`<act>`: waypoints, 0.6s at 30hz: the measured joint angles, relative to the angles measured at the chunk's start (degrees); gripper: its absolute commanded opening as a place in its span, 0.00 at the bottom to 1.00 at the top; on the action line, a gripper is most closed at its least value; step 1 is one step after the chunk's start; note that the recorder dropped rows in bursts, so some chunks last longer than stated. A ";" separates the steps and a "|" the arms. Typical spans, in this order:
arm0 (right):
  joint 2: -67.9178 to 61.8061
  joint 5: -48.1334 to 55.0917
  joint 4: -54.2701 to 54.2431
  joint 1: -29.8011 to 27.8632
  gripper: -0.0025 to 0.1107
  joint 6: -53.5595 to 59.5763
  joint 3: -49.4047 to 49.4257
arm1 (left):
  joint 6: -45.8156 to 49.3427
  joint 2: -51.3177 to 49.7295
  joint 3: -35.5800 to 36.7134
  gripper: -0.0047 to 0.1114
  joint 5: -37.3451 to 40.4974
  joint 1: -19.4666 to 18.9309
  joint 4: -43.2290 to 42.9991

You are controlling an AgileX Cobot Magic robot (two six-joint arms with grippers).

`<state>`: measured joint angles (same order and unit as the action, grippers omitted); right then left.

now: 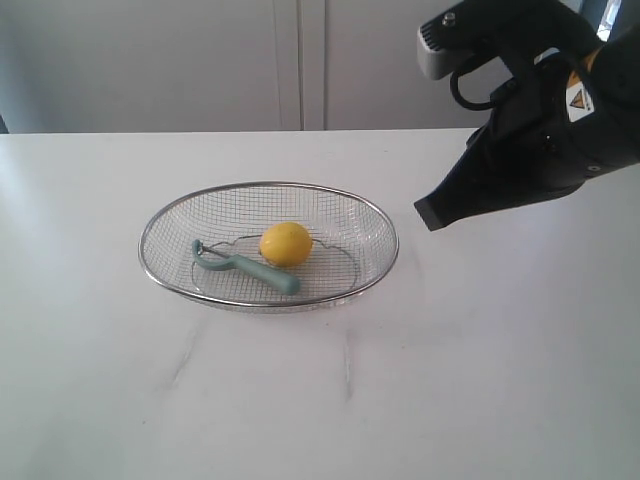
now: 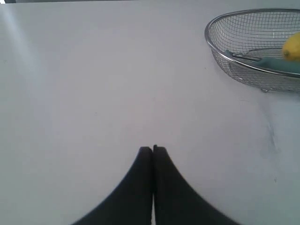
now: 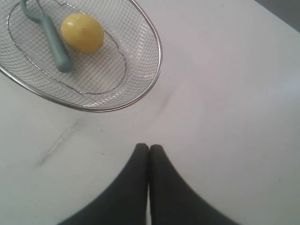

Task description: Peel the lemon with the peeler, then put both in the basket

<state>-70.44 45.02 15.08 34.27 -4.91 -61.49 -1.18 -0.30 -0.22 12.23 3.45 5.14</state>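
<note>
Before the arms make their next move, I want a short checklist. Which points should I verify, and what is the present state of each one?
1. The lemon lies inside the basket: ok.
2. The peeler lies inside the basket, beside the lemon: ok.
3. The left gripper is shut, holds nothing and is over bare table, away from the basket: ok.
4. The right gripper is shut, holds nothing and is outside the basket rim: ok.
5. The lemon is peeled: cannot tell. The skin that shows is all yellow, and no peel strips are visible.
</note>
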 measured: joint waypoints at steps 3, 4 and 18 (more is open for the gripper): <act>0.00 0.00 0.00 0.00 0.02 0.00 0.00 | 0.00 0.00 0.00 0.04 -0.10 0.00 0.00; 0.00 0.00 0.00 0.00 0.02 0.00 0.00 | 0.00 0.00 0.00 0.04 -0.10 0.00 0.00; 3.68 -0.25 0.00 0.00 0.02 0.00 0.35 | 0.00 0.00 0.00 0.04 -0.10 0.00 0.00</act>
<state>-66.76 44.77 15.08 34.27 -4.91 -61.14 -1.18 -0.30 -0.22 12.13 3.45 5.14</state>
